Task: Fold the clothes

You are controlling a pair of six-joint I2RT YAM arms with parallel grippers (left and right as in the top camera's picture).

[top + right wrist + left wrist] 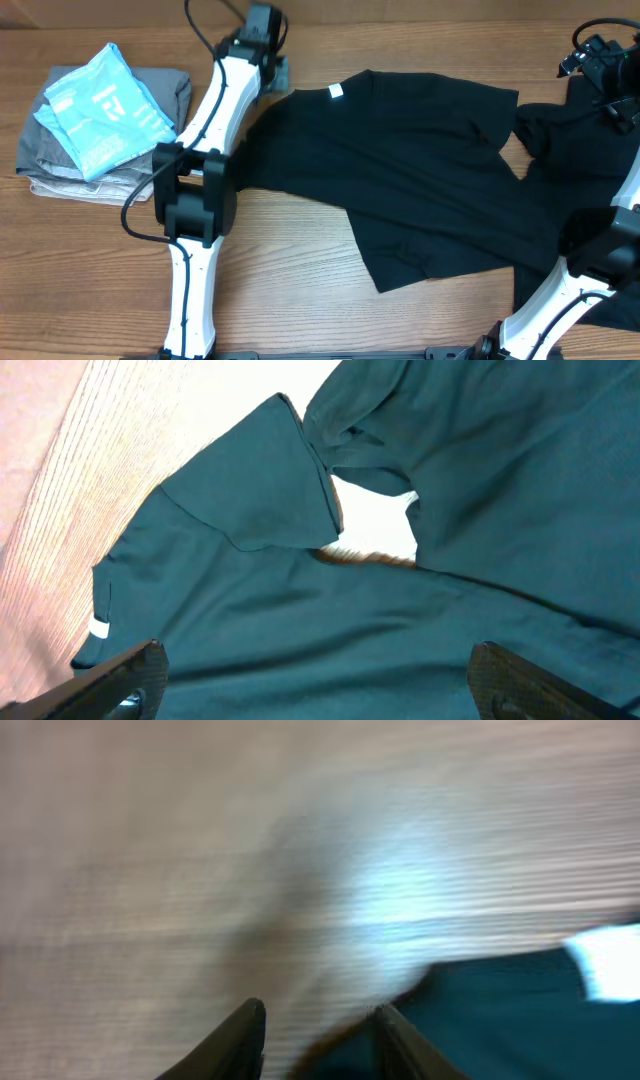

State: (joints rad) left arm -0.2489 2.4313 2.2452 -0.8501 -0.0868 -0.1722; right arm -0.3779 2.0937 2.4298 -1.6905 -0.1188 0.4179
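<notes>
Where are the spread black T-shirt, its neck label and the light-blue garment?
black T-shirt (420,190): overhead view, middle of its body.
neck label (336,92): overhead view, centre of the white tag.
light-blue garment (100,112): overhead view, middle of its printed face.

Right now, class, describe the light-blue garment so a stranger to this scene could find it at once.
On the wooden table, look to the left side, beyond the left arm, where a folded pile lies. The light-blue garment sits on top; it alone carries white print, while the layers under it are plain grey and beige.
</notes>
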